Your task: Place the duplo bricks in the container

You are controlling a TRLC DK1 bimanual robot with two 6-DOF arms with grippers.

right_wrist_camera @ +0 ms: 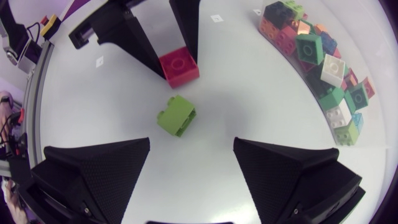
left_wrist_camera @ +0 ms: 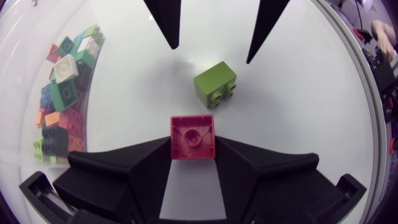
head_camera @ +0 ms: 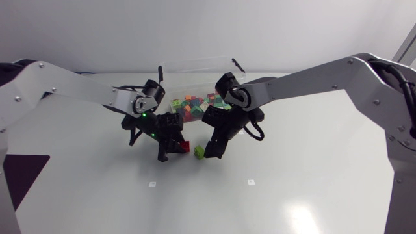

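L hand (left_wrist_camera: 192, 154) is clamped on the red brick (left_wrist_camera: 192, 137), one fingertip on each of two opposite sides. The brick's hollow underside w/ its centre tube faces up at the L wrist cam; its studs are hidden. Footprint looks square, so I can't name a long axis. Can't tell if it rests on the worktop (head_camera: 292, 195) or hangs just above.

R hand (right_wrist_camera: 193, 149) is spread wide, holding nothing. The green brick (right_wrist_camera: 176, 116) lies on the worktop just ahead of its fingers, approx btwn the two hands and near the red brick but apart from it. It's tipped on its side, studs pointing sideways, not up. Blocky 2x2 shape, no obvious long axis either.

Container (head_camera: 195, 65) is a clear tub at the far side of the worktop, btwn the two arms, w/ a heap of mixed-colour bricks inside.

Writing: two small square marks (head_camera: 152, 184) on the worktop nearer me; any print on them is too small to tell.
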